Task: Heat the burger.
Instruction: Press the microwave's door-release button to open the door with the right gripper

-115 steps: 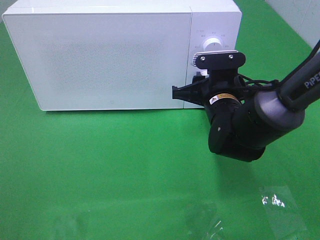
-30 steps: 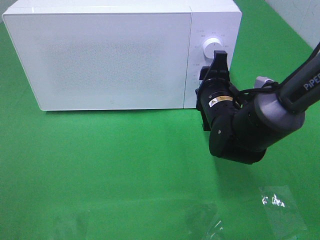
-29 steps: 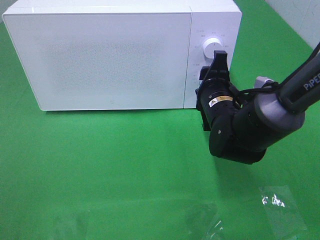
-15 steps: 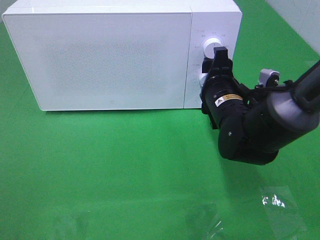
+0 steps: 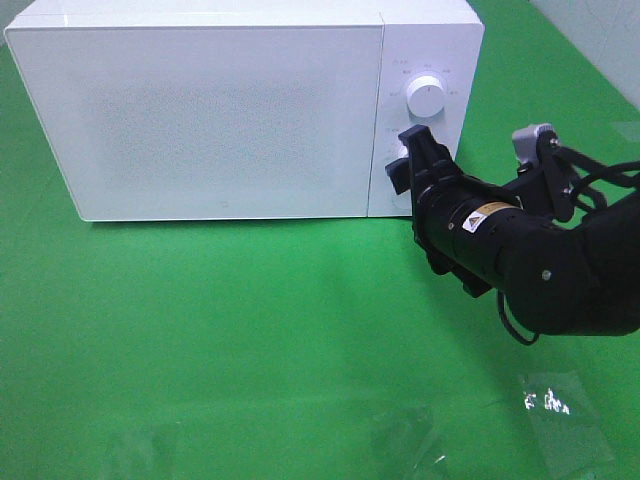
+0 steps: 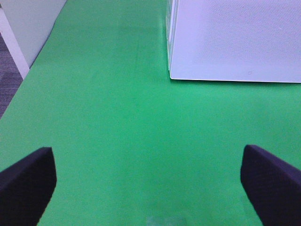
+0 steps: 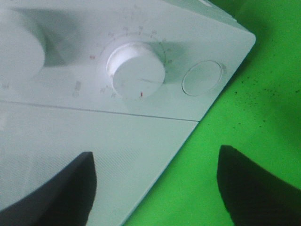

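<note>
We see bright, even overhead light; the microwave (image 5: 220, 110) throws a thin shadow on the green counter (image 5: 250, 330). Glare spots glint near the counter's front edge. The left pincer (image 6: 150, 183) looks fairly sharp.

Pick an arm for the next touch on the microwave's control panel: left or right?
Right, likely. The right end effector, open, hangs just off the control panel, knob in its wrist view. The left end effector, open, is over bare mat by the microwave's door-side corner.

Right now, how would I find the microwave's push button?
Find the big white microwave on the green cloth. Its control strip beside the door has two raised knobs, then the button by the corner. It alone lies flat instead of sticking out.
</note>
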Robot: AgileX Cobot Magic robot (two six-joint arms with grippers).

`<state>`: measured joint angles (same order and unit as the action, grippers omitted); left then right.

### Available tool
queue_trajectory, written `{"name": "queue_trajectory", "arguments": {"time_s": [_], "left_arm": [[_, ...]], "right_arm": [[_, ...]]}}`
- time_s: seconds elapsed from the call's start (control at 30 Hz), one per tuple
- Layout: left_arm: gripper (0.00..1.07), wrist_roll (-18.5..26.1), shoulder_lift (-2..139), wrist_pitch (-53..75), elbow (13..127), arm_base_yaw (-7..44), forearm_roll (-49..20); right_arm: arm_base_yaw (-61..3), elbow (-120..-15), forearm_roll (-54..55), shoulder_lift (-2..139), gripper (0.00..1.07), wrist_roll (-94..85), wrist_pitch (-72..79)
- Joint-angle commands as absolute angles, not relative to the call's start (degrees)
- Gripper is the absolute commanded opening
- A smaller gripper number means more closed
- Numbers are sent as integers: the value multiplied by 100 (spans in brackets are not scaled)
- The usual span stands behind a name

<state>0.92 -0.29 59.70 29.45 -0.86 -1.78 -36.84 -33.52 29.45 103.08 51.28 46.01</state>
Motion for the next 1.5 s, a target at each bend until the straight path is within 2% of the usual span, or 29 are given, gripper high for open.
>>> {"name": "queue_trajectory", "arguments": {"time_s": [0.03, 0.07, 0.13, 0.17, 0.2, 0.23, 0.37, 0.53, 0.7, 0.83, 1.2, 1.5], "left_arm": [[100, 80, -172, 5924, 2922, -103, -178], [100, 80, -172, 5924, 2922, -103, -178], [100, 80, -172, 5924, 2922, -103, -178], [100, 80, -172, 5924, 2922, -103, -178], [100, 80, -172, 5924, 2922, -103, -178], [100, 80, -172, 5924, 2922, -103, -178], [100, 80, -172, 5924, 2922, -103, -178], [100, 80, -172, 5924, 2922, -103, -178], [100, 80, -172, 5924, 2922, -103, -178], [100, 80, -172, 5924, 2922, -103, -178], [100, 80, -172, 5924, 2922, -103, -178], [100, 80, -172, 5924, 2922, -103, -178]], "right_arm": [[-3655, -3340, 2819, 9792, 69, 3472, 3713], [-3655, -3340, 2819, 9792, 69, 3472, 3713], [-3650, -3352, 2825, 9442, 69, 2183, 3151], [-3650, -3352, 2825, 9442, 69, 2183, 3151], [-3650, -3352, 2836, 9293, 69, 1375, 2853], [-3650, -3352, 2836, 9293, 69, 1375, 2853], [-3650, -3352, 2830, 8875, 69, -510, 1868], [-3650, -3352, 2830, 8526, 69, -1650, 825], [-3426, -3392, 2492, 8205, 69, -1644, 0], [-2985, -3690, 1719, 7764, 69, -1461, -1541], [-2962, -3845, 733, 6417, 69, -659, -3736], [-2962, -3845, 728, 5002, 69, -498, -4681]]}}
